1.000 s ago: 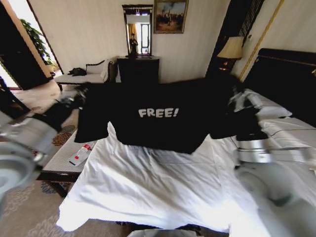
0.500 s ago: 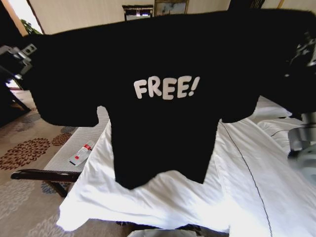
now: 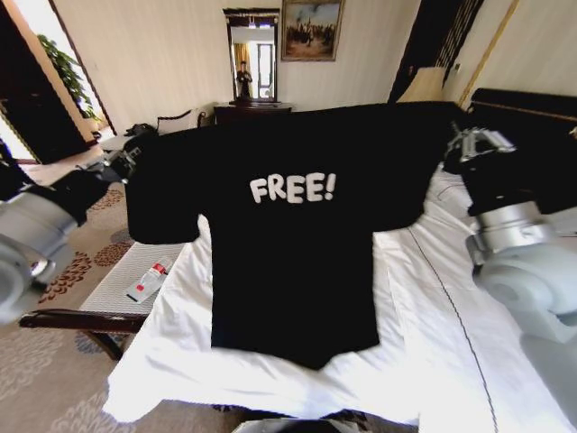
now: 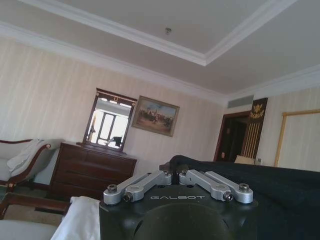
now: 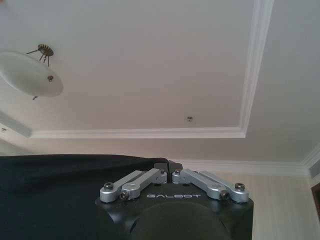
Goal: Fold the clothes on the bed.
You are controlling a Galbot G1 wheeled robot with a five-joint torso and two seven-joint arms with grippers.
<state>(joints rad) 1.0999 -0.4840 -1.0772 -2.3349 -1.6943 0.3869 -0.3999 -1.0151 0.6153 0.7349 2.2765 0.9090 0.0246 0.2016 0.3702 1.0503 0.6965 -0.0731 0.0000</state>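
Observation:
The clothes, a black T-shirt point(image 3: 293, 244) with white "FREE!" lettering, hang spread wide in the air above the bed point(image 3: 424, 343), chest towards me, hem touching the white duvet. My left gripper point(image 3: 126, 161) is shut on the shirt's left shoulder. My right gripper point(image 3: 464, 144) is shut on the right shoulder. In the left wrist view the left gripper point(image 4: 172, 175) pinches black cloth point(image 4: 280, 195). The right wrist view shows the right gripper point(image 5: 169, 166) pinching the shirt's edge point(image 5: 50, 195) against the ceiling.
A narrow white-cushioned bench point(image 3: 126, 289) with a small red-and-white item point(image 3: 147, 281) stands left of the bed. A dark dresser with mirror point(image 3: 252, 99) and a chaise point(image 3: 153, 131) line the back wall. Dark headboard point(image 3: 532, 135) at right. Patterned carpet at left.
The shirt was lifted from the bed, swung up close to the camera half a second ago, and now hangs lower and farther off with its hem on the duvet. Both arms moved with it.

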